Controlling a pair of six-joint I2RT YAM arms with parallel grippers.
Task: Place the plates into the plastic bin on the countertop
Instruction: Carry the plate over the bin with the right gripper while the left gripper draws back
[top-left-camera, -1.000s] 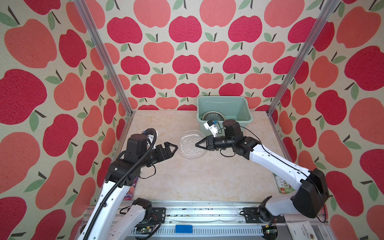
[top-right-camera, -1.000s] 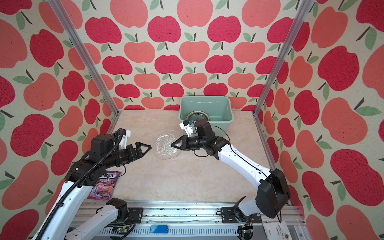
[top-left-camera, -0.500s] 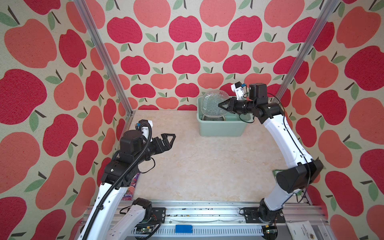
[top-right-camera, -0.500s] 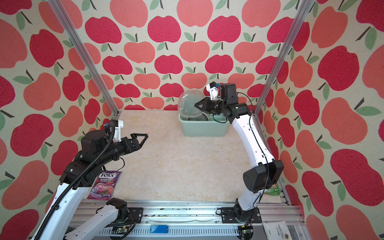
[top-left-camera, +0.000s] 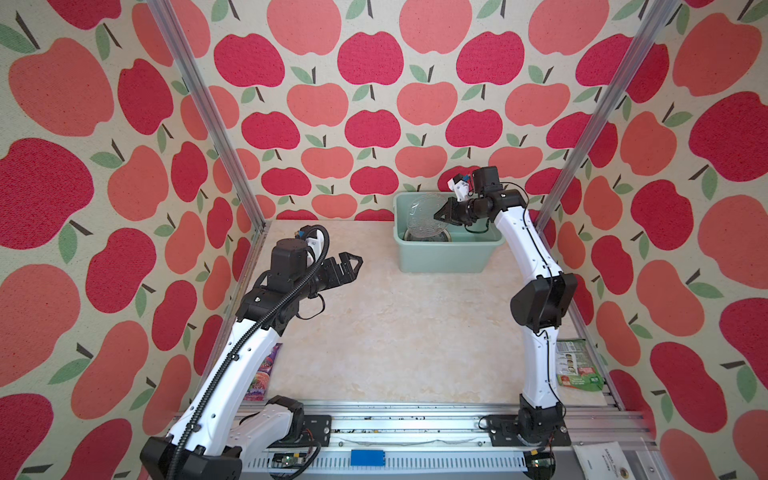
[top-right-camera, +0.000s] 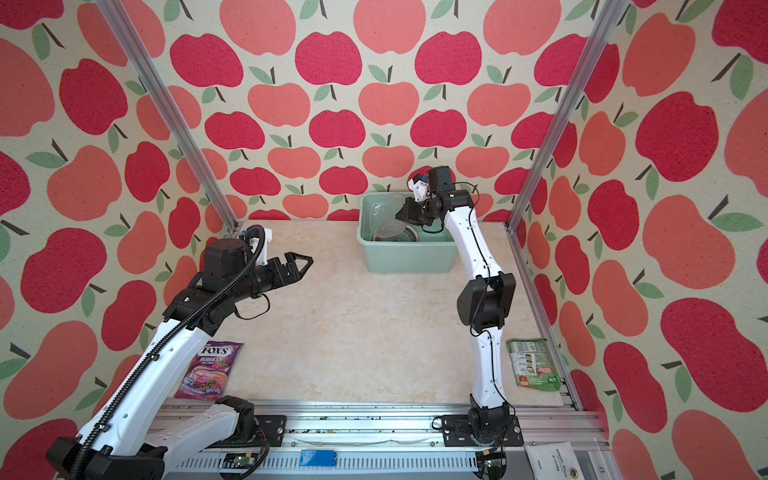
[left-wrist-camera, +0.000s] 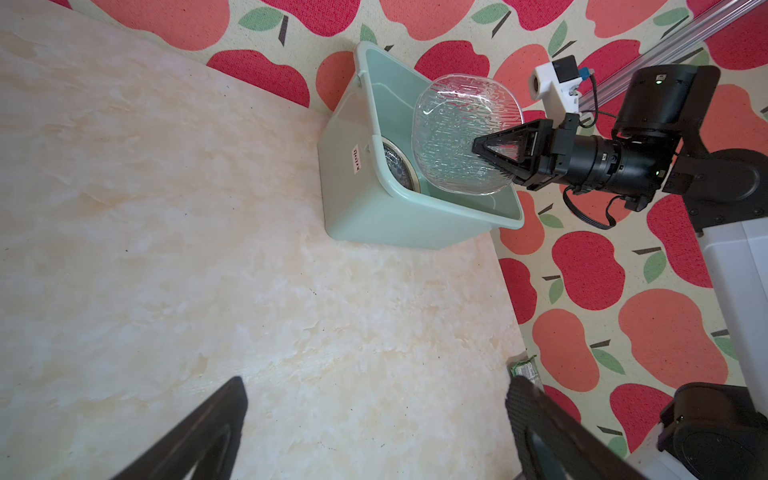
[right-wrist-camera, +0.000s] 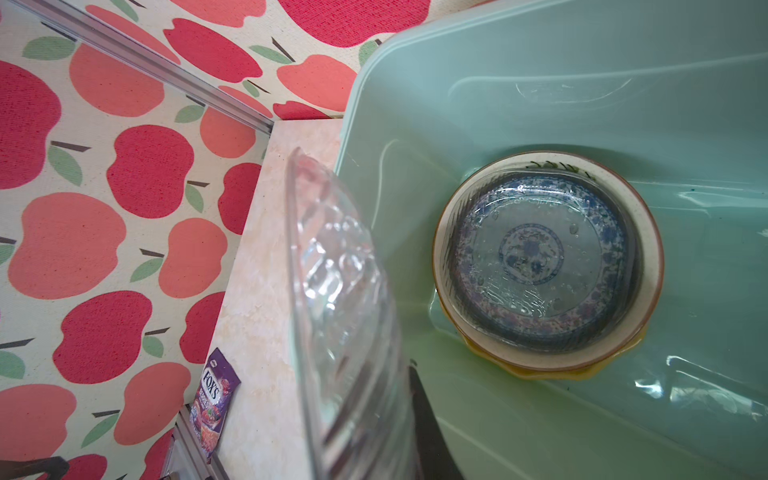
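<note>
My right gripper (top-left-camera: 438, 216) (top-right-camera: 399, 215) (left-wrist-camera: 476, 147) (right-wrist-camera: 388, 386) is shut on the rim of a clear glass plate (top-left-camera: 423, 214) (top-right-camera: 387, 212) (left-wrist-camera: 457, 133) (right-wrist-camera: 340, 282). It holds the plate tilted on edge over the left part of the mint-green plastic bin (top-left-camera: 440, 259) (top-right-camera: 407, 259) (left-wrist-camera: 395, 224) (right-wrist-camera: 540, 83), at the back of the countertop (top-left-camera: 395, 332). A stack of plates (right-wrist-camera: 532, 249) (top-left-camera: 428, 237) (left-wrist-camera: 399, 166) lies in the bin: clear glass over blue patterned, then cream, then yellow. My left gripper (top-left-camera: 355, 262) (top-right-camera: 307, 262) (left-wrist-camera: 374, 386) hovers open and holds nothing, at the left.
A purple snack packet (top-right-camera: 210, 365) (top-left-camera: 264, 370) (right-wrist-camera: 214, 399) lies at the front left under the left arm. A green packet (top-left-camera: 575, 365) (top-right-camera: 534, 363) (left-wrist-camera: 525, 370) lies at the front right edge. Aluminium posts stand at the back corners, a rail (top-left-camera: 415, 419) along the front.
My right arm carried the glass plate from the middle of the countertop back over the bin, then lowered it slightly. My left gripper moved toward the back of the countertop, still open.
</note>
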